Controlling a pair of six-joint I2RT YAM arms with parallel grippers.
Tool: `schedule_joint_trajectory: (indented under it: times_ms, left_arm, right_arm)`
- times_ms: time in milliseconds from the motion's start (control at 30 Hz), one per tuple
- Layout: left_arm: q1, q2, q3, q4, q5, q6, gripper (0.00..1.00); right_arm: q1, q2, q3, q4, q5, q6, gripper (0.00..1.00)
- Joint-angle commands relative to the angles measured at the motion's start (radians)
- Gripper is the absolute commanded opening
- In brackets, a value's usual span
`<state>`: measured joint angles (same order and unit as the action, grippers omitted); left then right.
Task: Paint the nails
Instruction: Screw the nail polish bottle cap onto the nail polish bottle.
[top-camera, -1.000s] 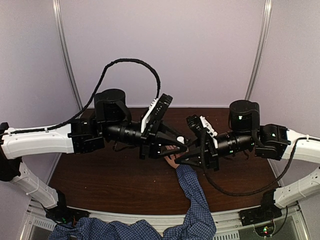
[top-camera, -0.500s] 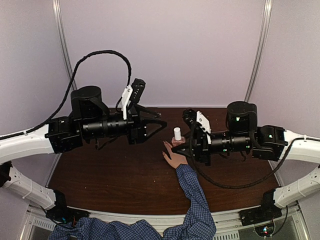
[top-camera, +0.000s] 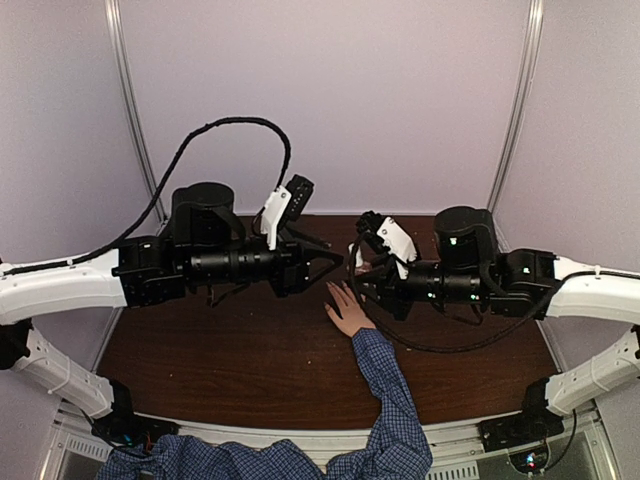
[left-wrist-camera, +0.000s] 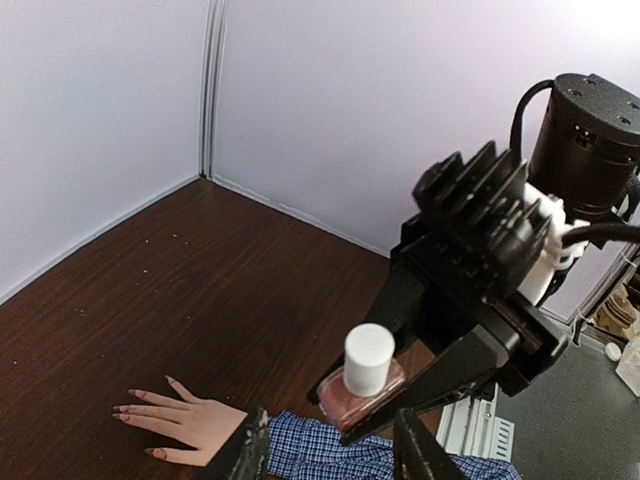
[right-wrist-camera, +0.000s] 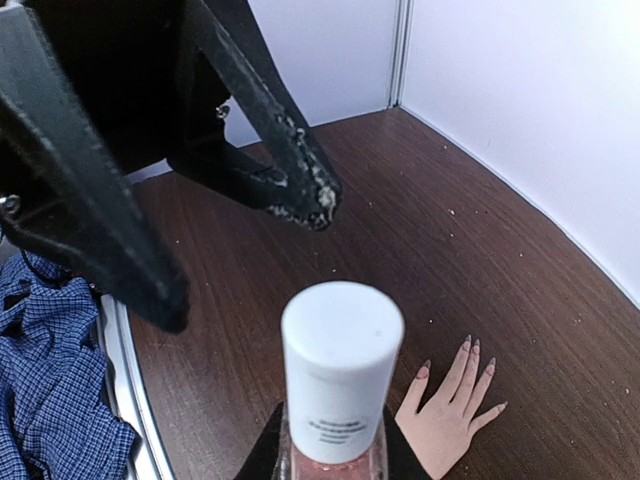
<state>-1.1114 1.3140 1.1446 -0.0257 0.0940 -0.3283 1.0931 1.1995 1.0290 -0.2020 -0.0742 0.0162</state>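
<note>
Top view: both arms reach in over the bench (top-camera: 220, 350), the left from 9 o'clock and the right from 3 o'clock, and meet near the middle. A hand (top-camera: 348, 312) lies flat, palm down, on the dark wood, just toward 6 o'clock from where the pincers meet. Its blue checked sleeve (top-camera: 392, 400) runs back to 6 o'clock, and the fingers are spread, pointing roughly to 11. The nails (right-wrist-camera: 467, 343) show long and pinkish at the fingertips, which rest on the bench. I cannot tell whether any carry polish. The right pincer (left-wrist-camera: 348, 412) is clamped on a small bottle (left-wrist-camera: 365, 395) of pink polish. It grips the glass body with the bottle upright and the white cap (left-wrist-camera: 369, 358) on, clear above the bench and near the hand. The left pincer (right-wrist-camera: 245, 260) stands open, fingers apart with nothing between them. It faces the cap from the 9 o'clock side, near it but not touching.
</note>
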Motion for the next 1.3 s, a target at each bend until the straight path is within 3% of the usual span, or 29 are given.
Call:
schedule_joint_trajectory:
  times_ms: [0, 367, 733, 967, 1267]
  left_arm:
    - [-0.015, 0.034, 0.056, 0.064, 0.017, -0.008, 0.43]
    - [-0.017, 0.120, 0.117, 0.078, 0.014, -0.030, 0.40]
    - [-0.015, 0.110, 0.070, 0.143, 0.088, -0.069, 0.09]
    - [-0.015, 0.083, 0.024, 0.190, 0.163, -0.067, 0.01]
    - [-0.015, 0.097, 0.038, 0.210, 0.454, 0.013, 0.00]
  right_arm:
    - [0.002, 0.019, 0.045, -0.020, 0.068, 0.035, 0.00]
    - [0.004, 0.047, 0.063, -0.015, 0.053, 0.030, 0.00]
    - [0.004, 0.024, 0.051, -0.005, 0.006, -0.003, 0.00]
    - [0.002, -0.018, 0.038, 0.041, -0.149, -0.079, 0.00]
    - [0.002, -0.054, 0.042, 0.087, -0.452, -0.120, 0.00]
